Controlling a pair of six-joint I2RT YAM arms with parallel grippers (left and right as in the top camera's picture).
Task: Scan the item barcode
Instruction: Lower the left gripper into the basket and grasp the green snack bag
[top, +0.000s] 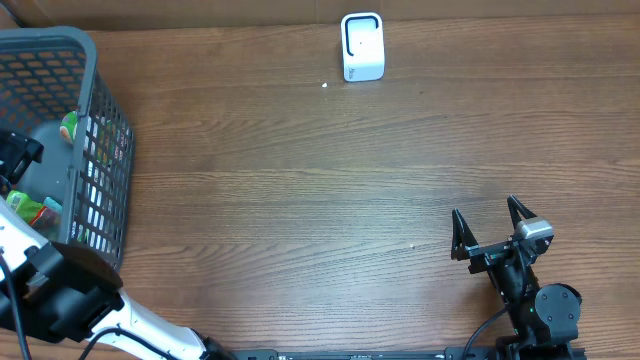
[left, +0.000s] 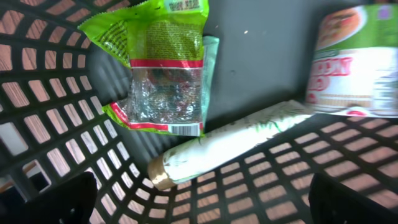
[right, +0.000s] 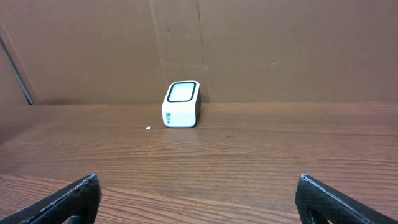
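The left gripper (left: 205, 202) hangs inside the grey mesh basket (top: 50, 36), its jaws spread wide and grasping nothing. Only its dark fingertips (left: 62, 199) show, at the lower corners of the wrist view. The items to scan all lie in this basket, below and ahead of that hand.

Nearest, between the fingers, a white tube (left: 230, 140) with a gold cap lies slantwise on the basket floor, cap end toward the hand and to its left. Just beyond it on the left a green snack bag (left: 163, 62) lies flat. It has a clear window in the middle, red bands, and a white printed patch at its near edge that may be a barcode but is too blurred to be sure. The bag's near corner meets the tube. A pale green packet (left: 212, 62) peeks out from under the bag's right side. Ahead on the right a round tub (left: 357, 62) with a white, green and red label touches the tube's far end and is cut off by the frame.

The right gripper (right: 199, 202) sits well above the wooden table (top: 300, 200), jaws wide apart and empty. Straight ahead of it and well apart stands the white scanner (right: 182, 104), against the cardboard wall (right: 280, 50), its dark-rimmed window tilted up toward the hand. Bare wood lies between them. A small white speck (right: 148, 129) lies on the table just left of the scanner.
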